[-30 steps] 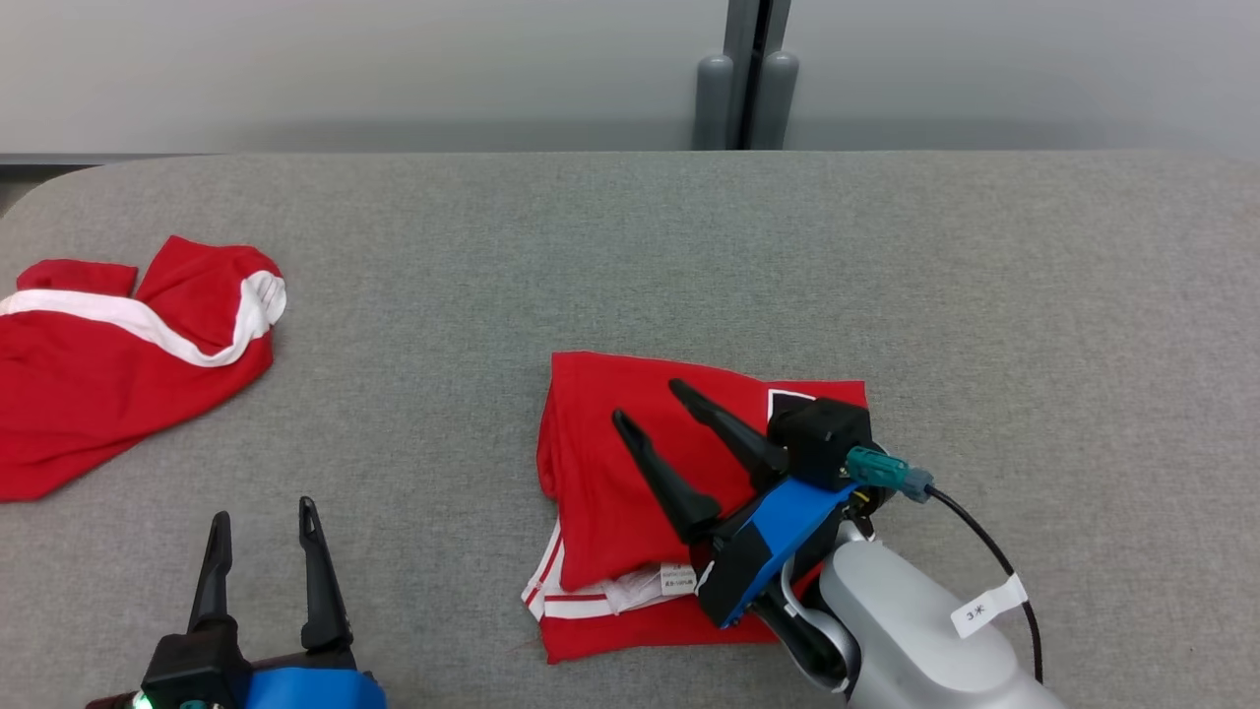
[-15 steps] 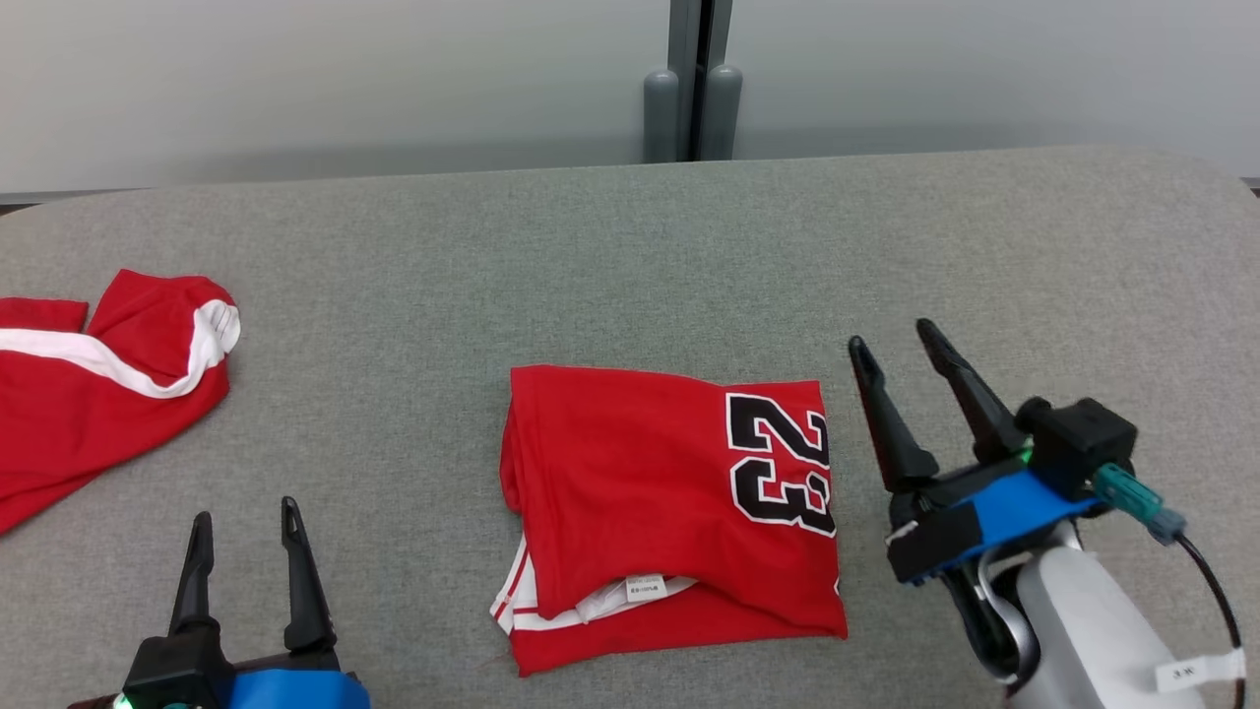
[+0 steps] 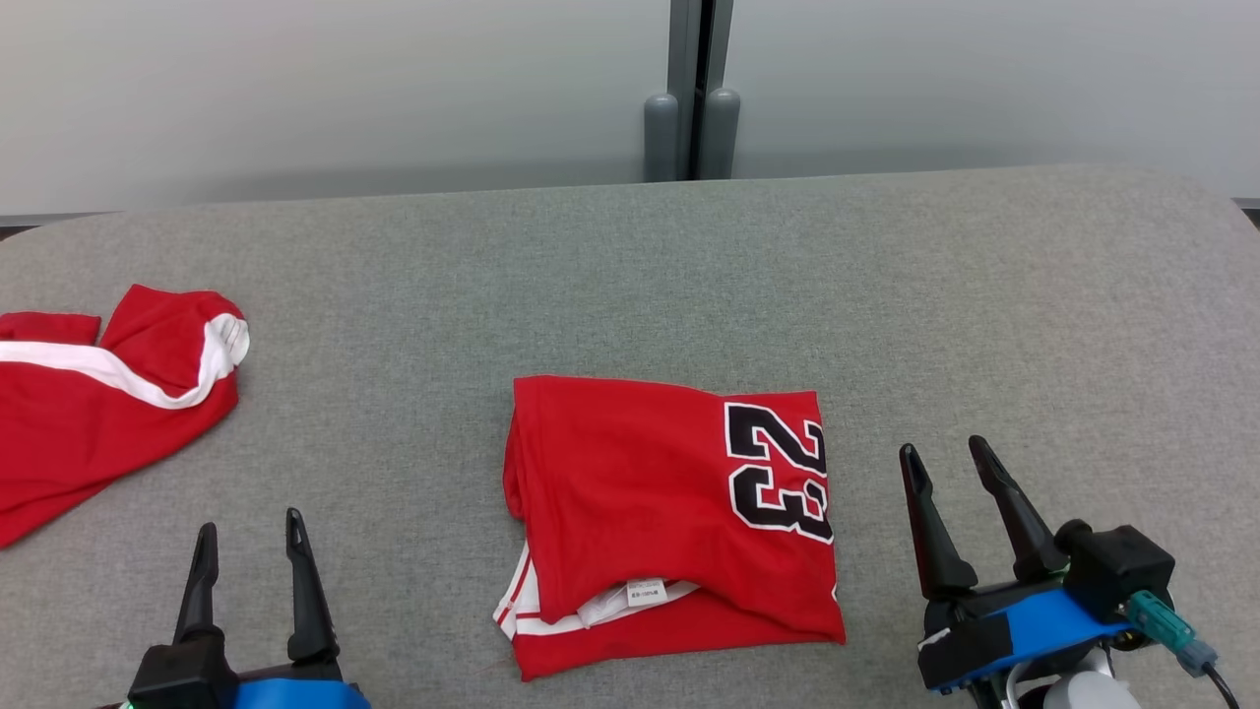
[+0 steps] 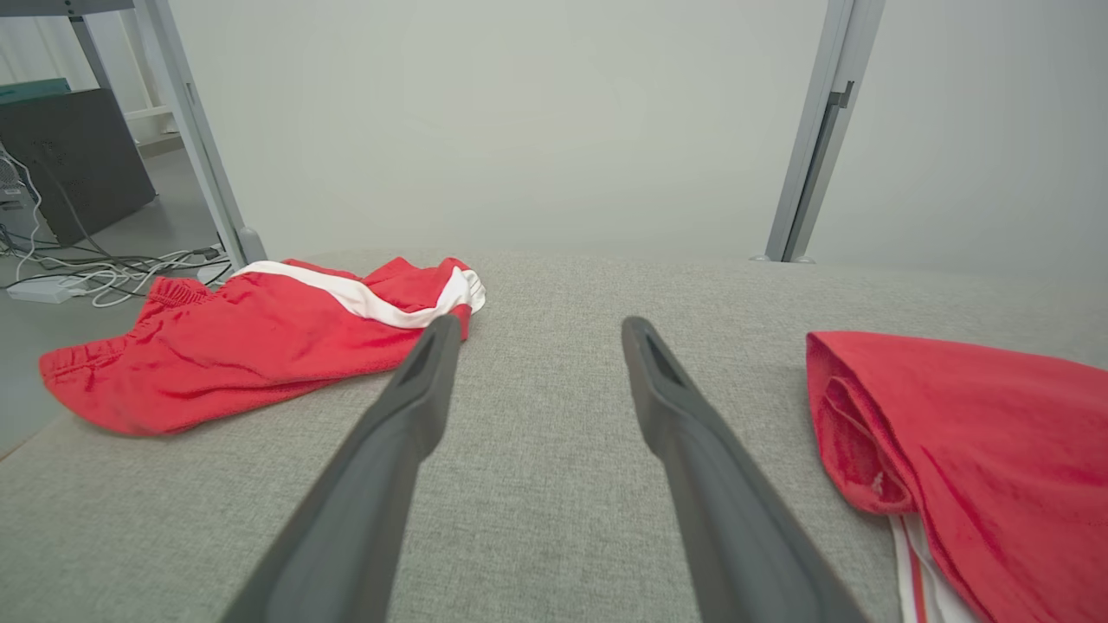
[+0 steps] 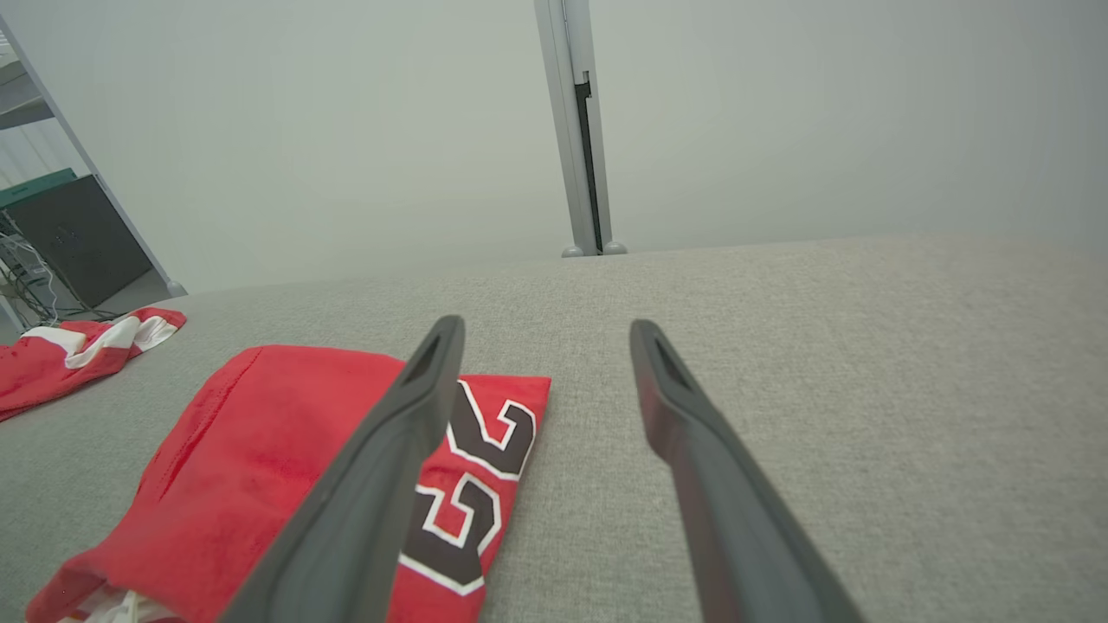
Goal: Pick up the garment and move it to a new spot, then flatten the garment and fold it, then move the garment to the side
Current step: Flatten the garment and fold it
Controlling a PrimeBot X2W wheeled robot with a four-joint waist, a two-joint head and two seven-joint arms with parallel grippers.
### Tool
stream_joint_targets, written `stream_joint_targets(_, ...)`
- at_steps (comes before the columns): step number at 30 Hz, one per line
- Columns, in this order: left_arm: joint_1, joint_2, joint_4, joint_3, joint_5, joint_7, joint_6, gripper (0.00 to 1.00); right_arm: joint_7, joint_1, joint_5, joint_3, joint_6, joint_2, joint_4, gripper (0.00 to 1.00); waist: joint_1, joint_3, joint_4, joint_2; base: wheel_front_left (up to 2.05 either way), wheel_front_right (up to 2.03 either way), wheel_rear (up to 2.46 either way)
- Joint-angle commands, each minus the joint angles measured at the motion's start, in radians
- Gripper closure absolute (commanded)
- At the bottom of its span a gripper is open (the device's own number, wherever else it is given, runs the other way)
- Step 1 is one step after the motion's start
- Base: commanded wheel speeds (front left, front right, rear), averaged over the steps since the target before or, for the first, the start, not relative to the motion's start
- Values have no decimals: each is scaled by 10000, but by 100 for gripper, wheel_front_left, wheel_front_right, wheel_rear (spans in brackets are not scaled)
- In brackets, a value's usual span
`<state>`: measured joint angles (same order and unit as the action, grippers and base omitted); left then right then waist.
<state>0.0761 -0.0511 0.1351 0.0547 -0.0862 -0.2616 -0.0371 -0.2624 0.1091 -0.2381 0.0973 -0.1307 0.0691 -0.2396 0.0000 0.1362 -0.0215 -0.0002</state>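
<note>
The garment [image 3: 650, 512] is a red jersey with a black "23", folded into a rough square near the table's front middle; it also lies at the right in the left wrist view [image 4: 978, 441] and at the lower left in the right wrist view [image 5: 260, 459]. My right gripper [image 3: 945, 458] hovers open just right of the jersey, apart from it, with nothing between its fingers [image 5: 398, 450]. My left gripper [image 3: 248, 530] is open at the lower left, well clear of the jersey, its fingers [image 4: 407, 407] over bare cloth.
Red shorts with a white stripe [image 3: 89, 394] lie crumpled at the table's left edge, also in the left wrist view [image 4: 251, 333]. The grey padded table [image 3: 886, 295] ends at a pale wall with a grey post [image 3: 694, 89]. Cables lie on the floor [image 4: 104, 272].
My right gripper has moved away from above the jersey and drawn back to the right and toward me, uncovering the "23". The camera has shifted a little. The left gripper keeps its place.
</note>
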Motion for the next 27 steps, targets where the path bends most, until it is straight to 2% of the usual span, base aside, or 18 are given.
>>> stream_joint_targets(1, 3, 14, 40, 17, 73, -47, 10, 0, -34, -176, 48, -51, -2, -37, 57, 0, 0, -25, 8, 2, 0, 0, 0)
stream_joint_targets(27, 266, -99, 381, 172, 590, -47, 98, 0, -36, -868, 583, -581, -2, -187, -255, 0, 0, -636, 151, 2, 0, 0, 0)
